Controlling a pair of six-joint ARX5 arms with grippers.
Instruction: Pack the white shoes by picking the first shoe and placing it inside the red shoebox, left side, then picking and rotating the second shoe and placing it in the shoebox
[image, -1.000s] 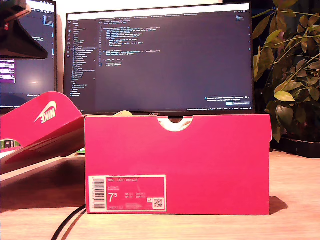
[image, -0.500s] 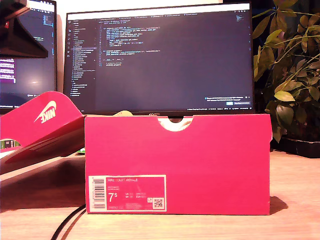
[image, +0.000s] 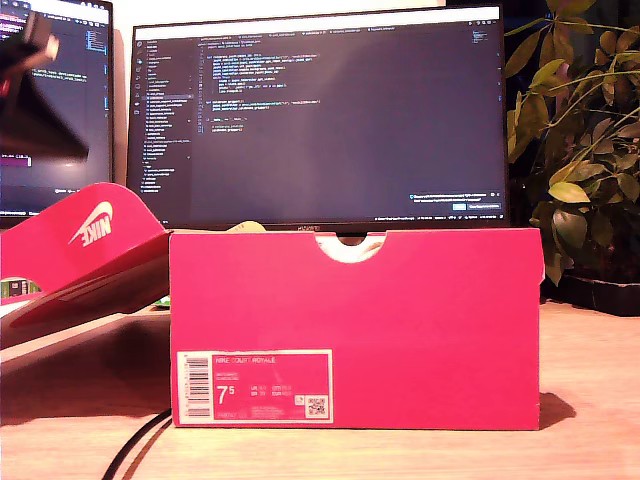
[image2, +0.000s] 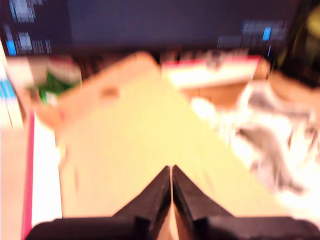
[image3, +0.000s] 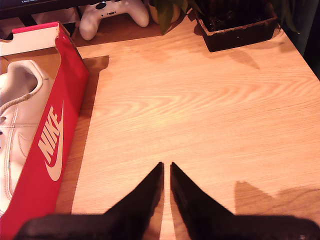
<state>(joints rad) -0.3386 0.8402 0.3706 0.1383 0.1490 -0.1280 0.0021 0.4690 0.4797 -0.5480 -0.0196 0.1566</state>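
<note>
Wooden desk held the red shoebox, one white shoe inside; my first gripper and my second gripper had jaws nearly together, holding nothing.

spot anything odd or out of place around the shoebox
Nothing looks damaged or spilled. The red shoebox stands square, a white shoe lies inside it, and its lid rests tilted beside it.

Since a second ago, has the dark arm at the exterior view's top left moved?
Yes. The dark arm has dropped lower against the small side monitor, and is motion-blurred.
</note>
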